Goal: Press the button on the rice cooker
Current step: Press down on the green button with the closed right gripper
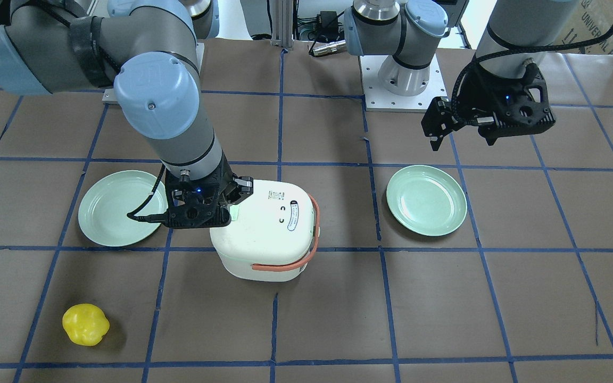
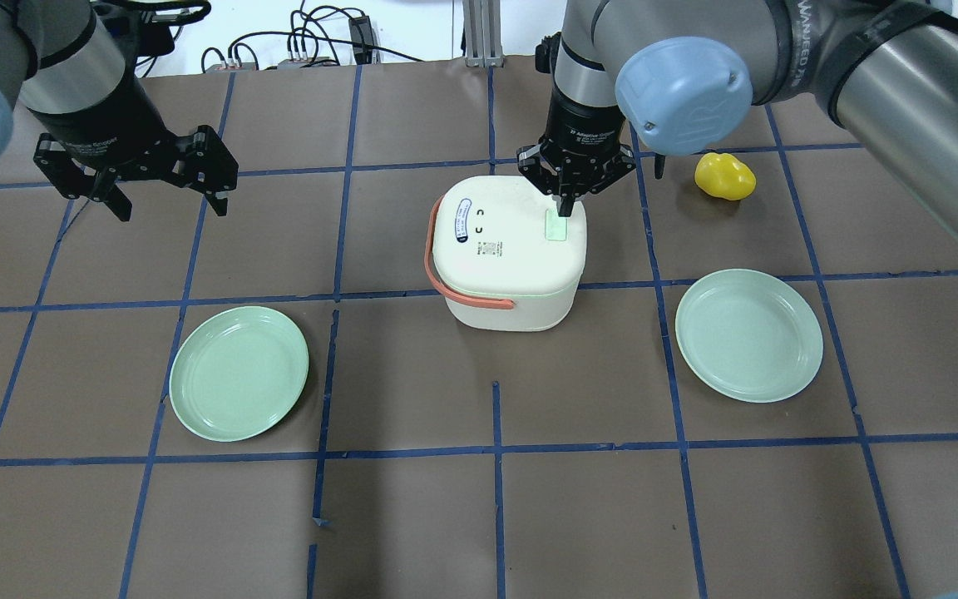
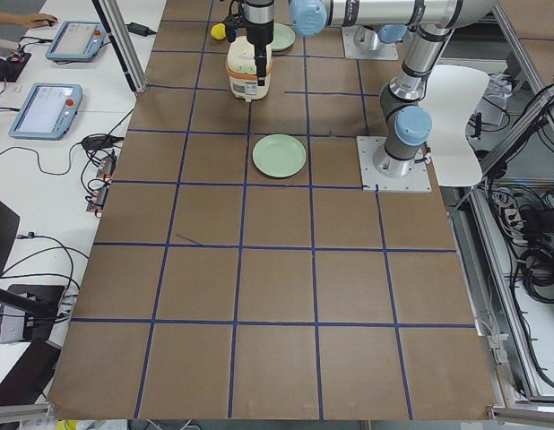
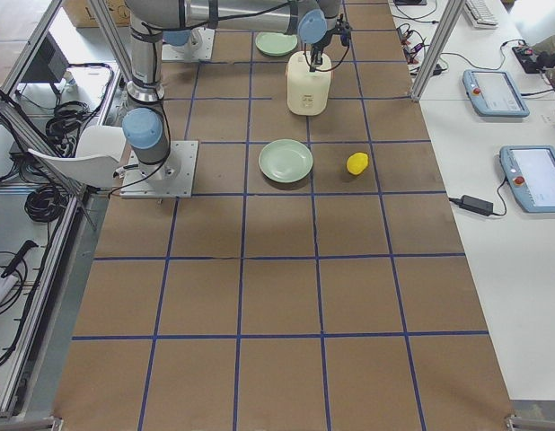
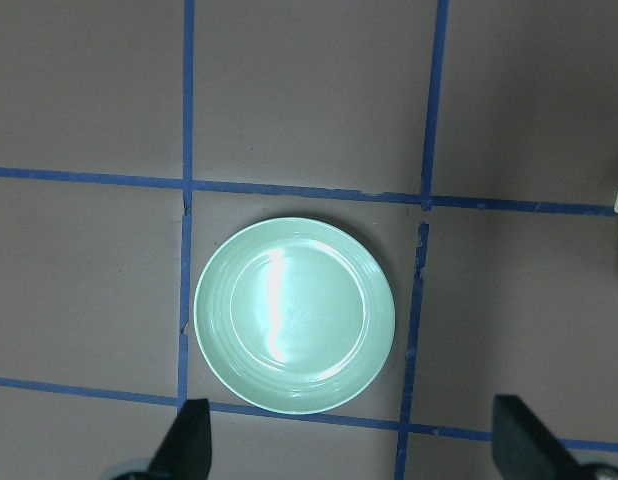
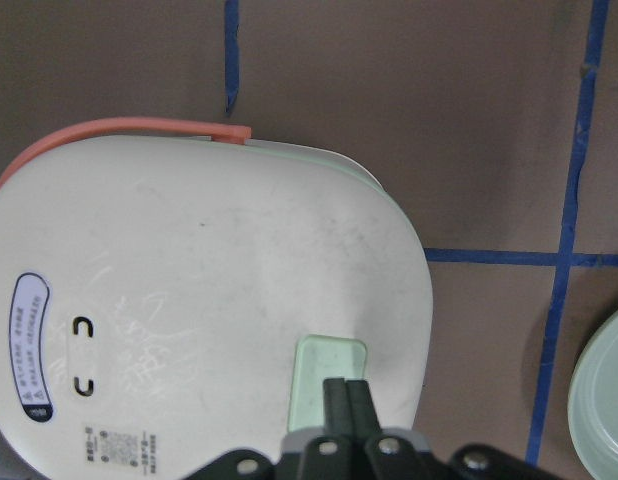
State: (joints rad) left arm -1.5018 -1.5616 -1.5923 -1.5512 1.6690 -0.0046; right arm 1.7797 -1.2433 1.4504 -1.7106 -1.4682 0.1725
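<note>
A white rice cooker with an orange handle stands mid-table; it also shows in the front view. Its pale green button sits on the lid's right side. My right gripper is shut, and its fingertips point down at the button's far edge. In the right wrist view the closed fingers lie over the button; whether they touch it I cannot tell. My left gripper is open and empty, held above the table far left of the cooker; its fingertips frame a green plate.
A green plate lies front left of the cooker and another green plate front right. A yellow pepper-like toy lies right of the right wrist. Blue tape lines grid the brown table.
</note>
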